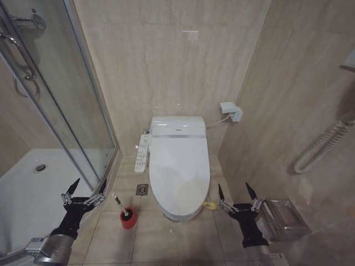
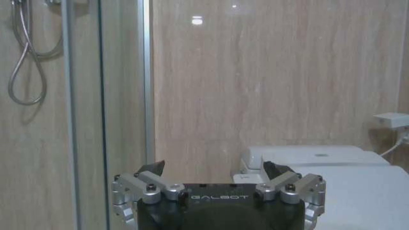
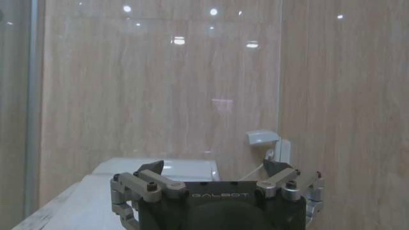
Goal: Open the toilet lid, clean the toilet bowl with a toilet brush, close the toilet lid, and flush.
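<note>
Toilet lid [image 1: 178, 172] closed, lengthwise toward wall

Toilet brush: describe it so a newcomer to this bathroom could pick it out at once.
Find the white toilet against the back wall, lid shut. On the floor tiles to its left, near the shower door, stands the toilet brush. Its thin white handle rises tilted from a small red round holder, the one red thing there.

One toilet lid [image 1: 178, 169], one toilet brush [image 1: 123, 208], two claws, perhaps one floor drain [image 1: 142, 189]
</note>
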Controlling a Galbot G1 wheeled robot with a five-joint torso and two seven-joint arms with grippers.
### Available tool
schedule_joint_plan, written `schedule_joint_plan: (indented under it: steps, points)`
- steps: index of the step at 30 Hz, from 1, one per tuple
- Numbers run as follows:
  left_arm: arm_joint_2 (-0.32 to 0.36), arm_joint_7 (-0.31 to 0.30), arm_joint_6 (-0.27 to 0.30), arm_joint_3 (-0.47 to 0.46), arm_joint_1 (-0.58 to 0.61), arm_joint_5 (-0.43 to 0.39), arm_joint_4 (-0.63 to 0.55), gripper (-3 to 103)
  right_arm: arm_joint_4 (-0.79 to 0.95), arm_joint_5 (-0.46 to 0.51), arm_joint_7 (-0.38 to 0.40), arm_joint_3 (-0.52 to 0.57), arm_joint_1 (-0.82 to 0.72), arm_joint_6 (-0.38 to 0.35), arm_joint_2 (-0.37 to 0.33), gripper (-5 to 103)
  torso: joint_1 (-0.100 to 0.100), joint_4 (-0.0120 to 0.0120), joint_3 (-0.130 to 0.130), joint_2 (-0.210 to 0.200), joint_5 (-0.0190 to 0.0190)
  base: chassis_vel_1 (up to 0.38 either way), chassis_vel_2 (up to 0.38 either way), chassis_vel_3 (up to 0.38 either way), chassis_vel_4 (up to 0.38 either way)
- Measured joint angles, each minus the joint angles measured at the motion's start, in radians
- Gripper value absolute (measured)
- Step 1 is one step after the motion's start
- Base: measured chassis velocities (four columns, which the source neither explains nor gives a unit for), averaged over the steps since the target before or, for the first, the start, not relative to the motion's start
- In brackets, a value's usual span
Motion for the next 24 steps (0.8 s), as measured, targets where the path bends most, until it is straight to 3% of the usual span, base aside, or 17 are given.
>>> schedule_joint_plan:
  steps: [8, 13, 24]
  points:
    - [0.000, 0.000, 0.000, 0.000, 0.000, 0.000, 0.000, 100, -0.044, 0.007, 0.012, 0.012, 0.015, 0.023, -0.013, 100, 0.001, 0.0000, 0.000, -0.001, -0.0001, -0.131, 0.114, 0.109, -0.114]
    - [0.000, 0.000, 0.000, 0.000, 0.000, 0.000, 0.000, 100, -0.189, -0.009, 0.021, 0.009, 0.062, 0.050, -0.026, 100, 0.000, 0.0000, 0.000, 0.000, 0.0001, 0.029, -0.033, -0.032, 0.022]
    - [0.000, 0.000, 0.000, 0.000, 0.000, 0.000, 0.000, 100, -0.623, -0.118, -0.005, 0.030, 0.166, 0.258, -0.031, 100, 0.000, -0.0001, 0.000, 0.000, 0.0000, 0.011, -0.011, -0.010, 0.008]
